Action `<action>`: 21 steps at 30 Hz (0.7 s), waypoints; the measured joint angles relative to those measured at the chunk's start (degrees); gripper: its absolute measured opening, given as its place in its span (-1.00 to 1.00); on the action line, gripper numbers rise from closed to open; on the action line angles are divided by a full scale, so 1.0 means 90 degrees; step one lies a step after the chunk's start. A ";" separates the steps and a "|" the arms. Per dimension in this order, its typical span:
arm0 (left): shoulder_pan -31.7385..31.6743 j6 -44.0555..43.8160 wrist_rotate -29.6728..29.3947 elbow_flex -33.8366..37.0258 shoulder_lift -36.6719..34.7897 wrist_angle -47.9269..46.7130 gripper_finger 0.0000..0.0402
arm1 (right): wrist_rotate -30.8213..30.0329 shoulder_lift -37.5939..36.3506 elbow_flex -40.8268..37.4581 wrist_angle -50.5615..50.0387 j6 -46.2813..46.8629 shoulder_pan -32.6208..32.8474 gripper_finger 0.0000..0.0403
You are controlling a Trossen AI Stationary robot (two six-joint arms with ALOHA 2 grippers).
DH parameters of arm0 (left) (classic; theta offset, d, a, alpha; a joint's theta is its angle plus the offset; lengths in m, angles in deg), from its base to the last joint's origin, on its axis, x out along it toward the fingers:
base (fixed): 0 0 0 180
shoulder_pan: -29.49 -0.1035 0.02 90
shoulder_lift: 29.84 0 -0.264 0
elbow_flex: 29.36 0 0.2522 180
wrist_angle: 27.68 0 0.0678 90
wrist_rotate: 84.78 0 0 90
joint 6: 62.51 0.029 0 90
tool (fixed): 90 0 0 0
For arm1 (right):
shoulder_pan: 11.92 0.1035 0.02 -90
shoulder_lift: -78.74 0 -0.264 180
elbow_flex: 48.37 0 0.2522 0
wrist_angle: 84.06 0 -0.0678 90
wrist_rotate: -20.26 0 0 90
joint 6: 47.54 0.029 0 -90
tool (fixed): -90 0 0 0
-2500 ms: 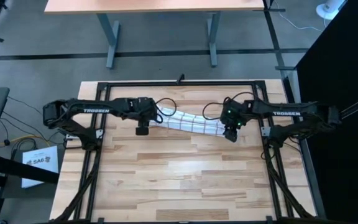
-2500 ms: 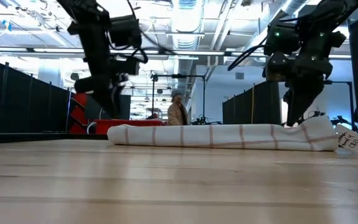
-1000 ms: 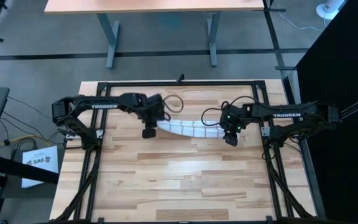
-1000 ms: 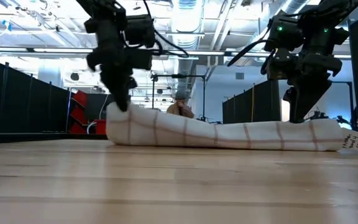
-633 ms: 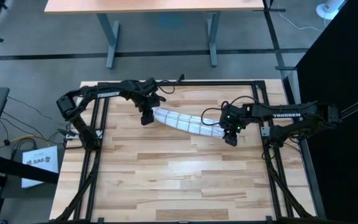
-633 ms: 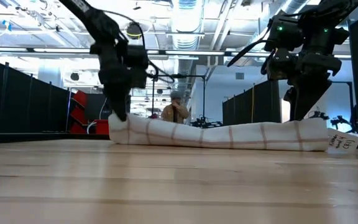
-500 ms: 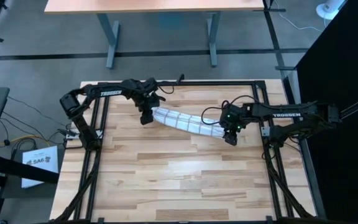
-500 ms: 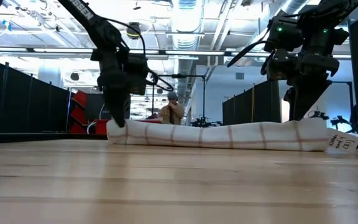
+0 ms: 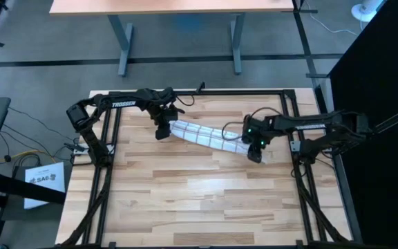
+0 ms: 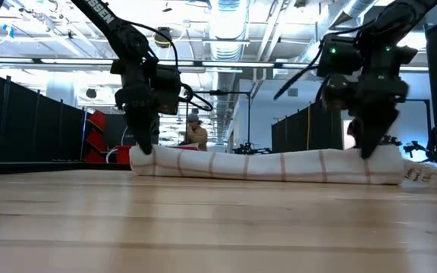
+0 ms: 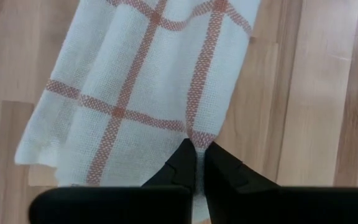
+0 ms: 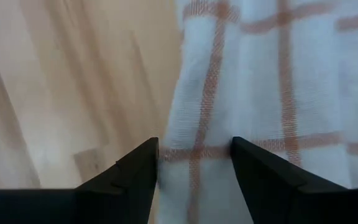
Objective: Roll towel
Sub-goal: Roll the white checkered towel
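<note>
Left gripper pinching long rolled white red-checked towel; right gripper spread, straddling far end. Next: tidying roll.

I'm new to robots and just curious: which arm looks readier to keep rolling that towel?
Probably the left. Its hand looks pinched shut on the towel at one end, while the right hand is open, straddling the other end without gripping.
</note>
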 joint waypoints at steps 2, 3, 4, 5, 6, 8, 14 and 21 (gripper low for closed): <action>0.0000 0.0021 0.0000 0.0000 -0.0001 -0.0015 -0.98 | -0.0064 0.0251 0.0014 0.0045 0.0139 -0.0001 -0.15; 0.0000 0.0024 0.0000 0.0000 -0.0002 -0.0015 -0.98 | -0.0051 0.0361 0.0078 0.0026 0.0169 -0.0008 -0.24; 0.0000 0.0025 -0.0001 0.0000 -0.0002 -0.0026 -0.98 | -0.0025 0.0409 0.0165 -0.0014 0.0174 -0.0010 -0.36; 0.0000 0.0028 -0.0005 0.0000 -0.0003 -0.0052 -0.98 | 0.0024 0.0410 0.0269 -0.0082 0.0174 -0.0006 -0.53; 0.0000 0.0066 -0.0007 0.0000 -0.0020 -0.0093 -0.98 | 0.0079 0.0363 0.0403 -0.0116 0.0156 -0.0015 -0.71; -0.0009 0.0171 -0.0018 0.0000 -0.0072 -0.0226 -0.98 | 0.0184 0.0155 0.0605 -0.0159 0.0088 -0.0027 -0.91; -0.0151 0.0396 -0.0008 -0.0002 -0.0263 -0.0333 -0.98 | 0.0603 -0.0440 0.0773 -0.0795 0.0143 -0.0514 -0.98; -0.0799 0.0254 0.0468 -0.0027 -0.0272 0.0019 -0.98 | 0.0952 -0.0438 0.0729 -0.1118 -0.0400 -0.2146 -0.98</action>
